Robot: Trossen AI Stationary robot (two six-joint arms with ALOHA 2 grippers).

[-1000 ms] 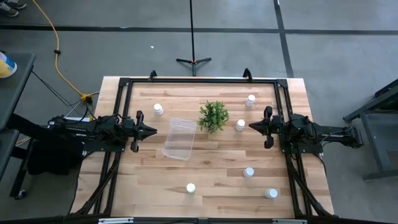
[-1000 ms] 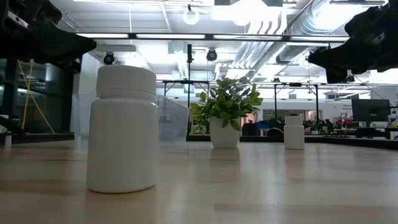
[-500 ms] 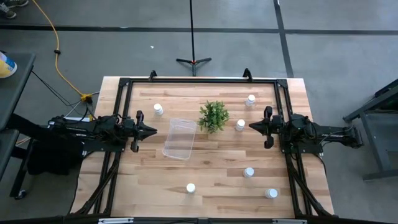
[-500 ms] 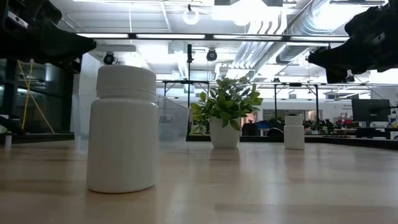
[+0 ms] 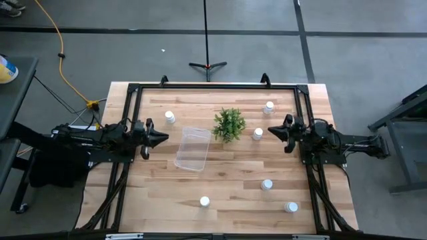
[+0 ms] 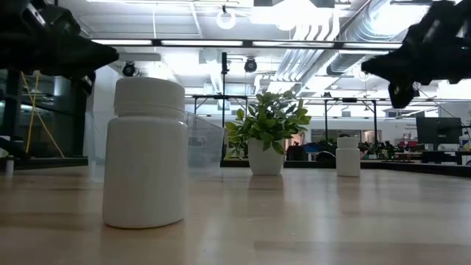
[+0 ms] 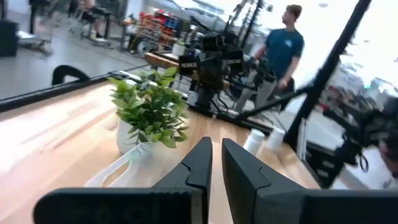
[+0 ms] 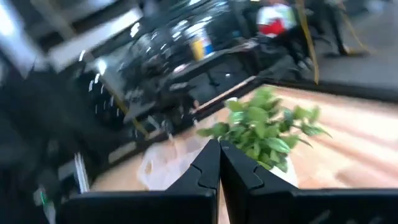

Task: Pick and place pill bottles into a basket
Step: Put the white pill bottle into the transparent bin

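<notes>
Wooden table (image 5: 227,180): plant (image 5: 229,124) between basket (image 5: 192,148) and closed right gripper (image 5: 271,130); left gripper (image 5: 165,137) partly open.

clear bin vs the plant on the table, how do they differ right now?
The clear bin is a see-through, rounded rectangle, lying at a slant; the plant is leafy green and opaque, in a white pot, as the low view shows. The bin covers more table than the plant. The bin sits nearer the left gripper, the plant nearer the right gripper. Both stand on the table, side by side, and neither gripper touches them.
</notes>
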